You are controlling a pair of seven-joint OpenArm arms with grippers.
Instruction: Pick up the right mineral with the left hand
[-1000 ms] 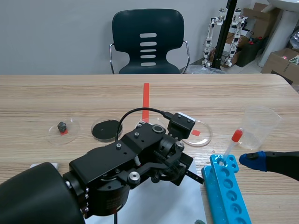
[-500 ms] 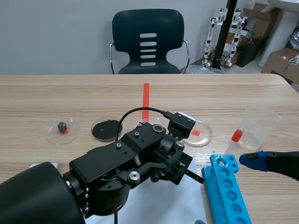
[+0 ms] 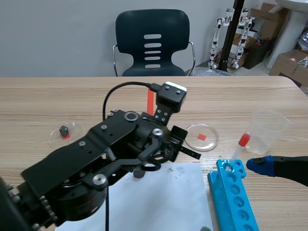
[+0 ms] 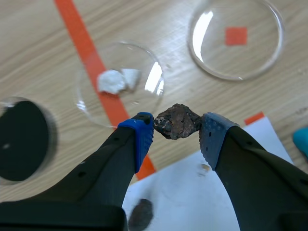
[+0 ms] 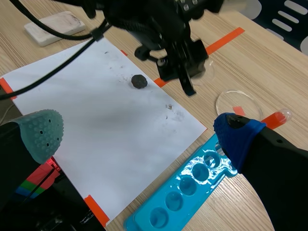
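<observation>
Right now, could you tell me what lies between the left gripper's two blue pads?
A dark brown mineral lies there, pinched on both sides by the pads of the left gripper. The left wrist view shows it plainly.

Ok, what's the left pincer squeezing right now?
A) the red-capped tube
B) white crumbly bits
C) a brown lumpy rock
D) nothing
C: the left pincer has its blue pads pressed on either side of a brown lumpy rock.

Four petri dishes (image 3: 192, 132), three dark minerals (image 4: 177, 121), one blue rack (image 3: 236, 192), one beaker (image 3: 268, 130).
</observation>
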